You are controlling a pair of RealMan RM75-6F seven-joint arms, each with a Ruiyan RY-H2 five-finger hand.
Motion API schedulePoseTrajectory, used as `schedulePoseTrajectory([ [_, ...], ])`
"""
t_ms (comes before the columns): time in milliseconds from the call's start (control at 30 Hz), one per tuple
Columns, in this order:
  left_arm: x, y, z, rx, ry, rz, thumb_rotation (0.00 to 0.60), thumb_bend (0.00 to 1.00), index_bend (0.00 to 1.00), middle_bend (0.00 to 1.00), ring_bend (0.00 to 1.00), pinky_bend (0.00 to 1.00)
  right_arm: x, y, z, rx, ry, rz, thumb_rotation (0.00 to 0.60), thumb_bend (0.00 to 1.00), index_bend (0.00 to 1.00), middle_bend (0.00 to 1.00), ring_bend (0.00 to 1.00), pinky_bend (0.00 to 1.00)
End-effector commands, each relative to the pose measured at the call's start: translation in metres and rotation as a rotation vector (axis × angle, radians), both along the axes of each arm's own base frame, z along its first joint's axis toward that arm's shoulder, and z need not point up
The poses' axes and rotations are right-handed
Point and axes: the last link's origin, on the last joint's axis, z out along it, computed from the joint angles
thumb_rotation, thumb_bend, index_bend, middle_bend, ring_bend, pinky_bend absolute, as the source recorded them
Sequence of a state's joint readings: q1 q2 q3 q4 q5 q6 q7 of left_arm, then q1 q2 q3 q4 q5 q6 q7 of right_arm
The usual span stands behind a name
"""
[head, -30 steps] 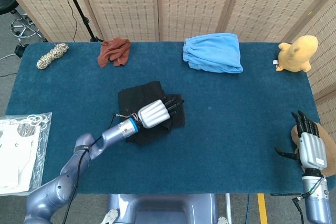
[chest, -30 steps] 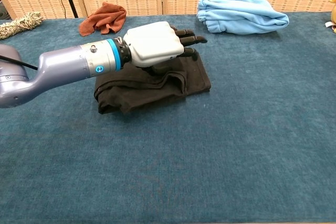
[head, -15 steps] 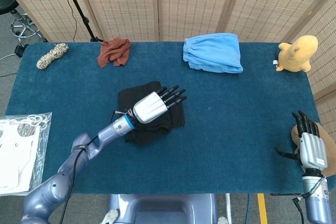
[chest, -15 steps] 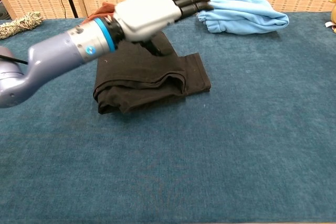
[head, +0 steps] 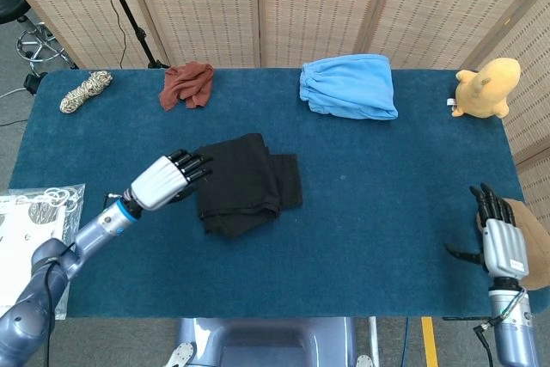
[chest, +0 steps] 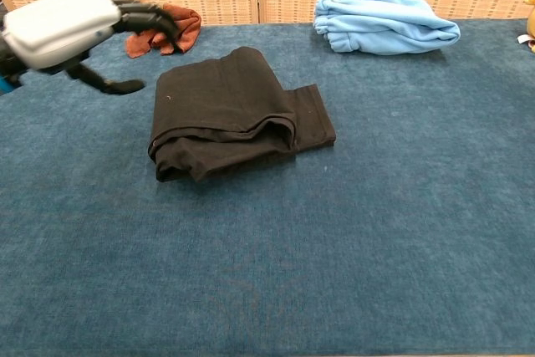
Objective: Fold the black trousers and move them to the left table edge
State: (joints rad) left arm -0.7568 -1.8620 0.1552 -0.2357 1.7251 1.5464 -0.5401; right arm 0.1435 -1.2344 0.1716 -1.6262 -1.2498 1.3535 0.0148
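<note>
Head view shows the trousers (head: 247, 184) lying folded into a compact black bundle near the middle of the table (head: 387, 212), a little toward its left half, with one layer sticking out on the right side. The left hand (head: 168, 180) hovers just beside the bundle's left edge, fingers spread and pointing at the cloth, holding nothing; in the chest view it sits up at the left border (chest: 71, 27), clear of the fabric, thumb hanging down. The right hand (head: 496, 238) waits at the table's near right corner, well apart from the work, fingers straight and slightly apart, empty.

My reading is that the folding is done or nearly so, and the step in hand is the move to the left edge. The bundle is not yet there: bare blue cloth lies between it and that edge.

The next move calls for the left hand to take the stack without undoing it. A grip low on the left side, pinching all layers together, seems safest; catching only the top layer would likely peel the fold open. A slide across the table could also work, though the nap of the cover may drag the bottom layer. The red rag (head: 187, 83) and rope (head: 85, 91) at the far left sit out of the path
</note>
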Motion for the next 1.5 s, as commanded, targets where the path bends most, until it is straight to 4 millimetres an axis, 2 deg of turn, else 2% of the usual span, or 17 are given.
schedulePoseTrajectory([
  [33,-0.019,-0.005,0.006,-0.005,0.036,0.035,0.6,0.27,0.37,0.29,0.31,0.4,0.0,-0.001,-0.001,0.003,0.0,0.001,0.6,0.0,0.06,0.0,0.0,0.03],
  [167,-0.029,-0.003,0.003,-0.018,0.07,0.086,0.6,0.27,0.37,0.29,0.31,0.4,0.0,-0.002,-0.002,0.002,0.0,0.002,0.6,0.0,0.06,0.0,0.0,0.03],
  [400,-0.031,0.001,-0.017,-0.044,0.173,0.113,0.6,0.18,0.34,0.22,0.22,0.37,-0.001,-0.003,0.0,-0.008,0.001,-0.002,0.6,0.0,0.06,0.0,0.0,0.03],
  [633,-0.019,0.005,-0.037,-0.057,0.202,0.113,0.6,0.13,0.27,0.13,0.14,0.28,-0.002,-0.003,0.002,-0.014,-0.001,-0.004,0.6,0.0,0.06,0.0,0.0,0.03],
  [1033,-0.002,0.009,-0.062,-0.066,0.205,0.128,0.6,0.13,0.23,0.1,0.11,0.28,-0.001,-0.002,0.004,-0.017,-0.003,-0.004,0.6,0.0,0.06,0.0,0.0,0.03],
  [1500,0.01,0.011,-0.076,-0.071,0.195,0.14,0.6,0.13,0.2,0.06,0.1,0.28,-0.001,-0.001,0.005,-0.019,-0.006,-0.002,0.6,0.0,0.06,0.0,0.0,0.03],
])
